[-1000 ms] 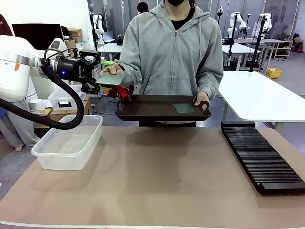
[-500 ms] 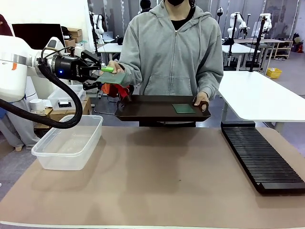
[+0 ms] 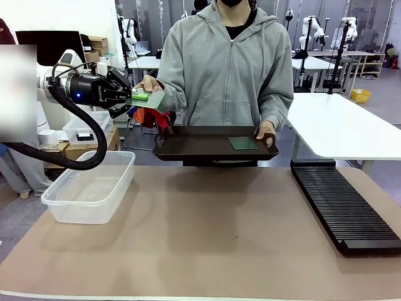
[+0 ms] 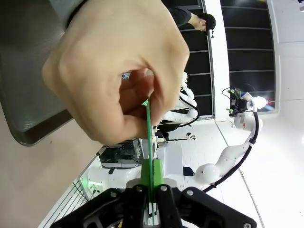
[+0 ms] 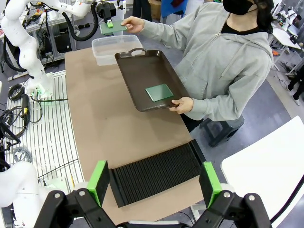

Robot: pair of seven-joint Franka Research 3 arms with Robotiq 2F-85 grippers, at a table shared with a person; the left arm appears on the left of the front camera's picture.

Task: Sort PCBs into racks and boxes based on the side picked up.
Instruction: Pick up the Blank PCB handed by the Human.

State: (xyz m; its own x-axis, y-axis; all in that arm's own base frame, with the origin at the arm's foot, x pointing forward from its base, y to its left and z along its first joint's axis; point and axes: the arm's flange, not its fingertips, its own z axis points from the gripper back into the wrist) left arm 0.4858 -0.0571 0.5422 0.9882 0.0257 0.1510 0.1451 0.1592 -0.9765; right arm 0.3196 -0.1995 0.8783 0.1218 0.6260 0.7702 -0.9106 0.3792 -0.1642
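My left gripper [image 3: 136, 96] is shut on the near edge of a green PCB [image 3: 152, 100], high above the table's left side. The person's hand [image 3: 149, 84] holds the same board's far edge. In the left wrist view the PCB [image 4: 149, 135] runs edge-on between my pads [image 4: 144, 172], with the hand [image 4: 118, 71] pinching it above. A second PCB [image 3: 241, 143] lies on the dark brown tray [image 3: 200, 149] that the person holds up. The clear box [image 3: 91, 188] stands below my left gripper. The black rack [image 3: 344, 207] lies at the right. My right gripper [image 5: 154, 183] stands open above the rack [image 5: 156, 173].
The person stands at the table's far side, the other hand [image 3: 266, 132] gripping the tray's right end. A white table [image 3: 338, 122] stands behind the rack. The brown mat [image 3: 213, 232] between box and rack is bare.
My left gripper's jaws shut on the board's edge. The gripper and the board stayed at the same height. The tray and the right arm stayed still.
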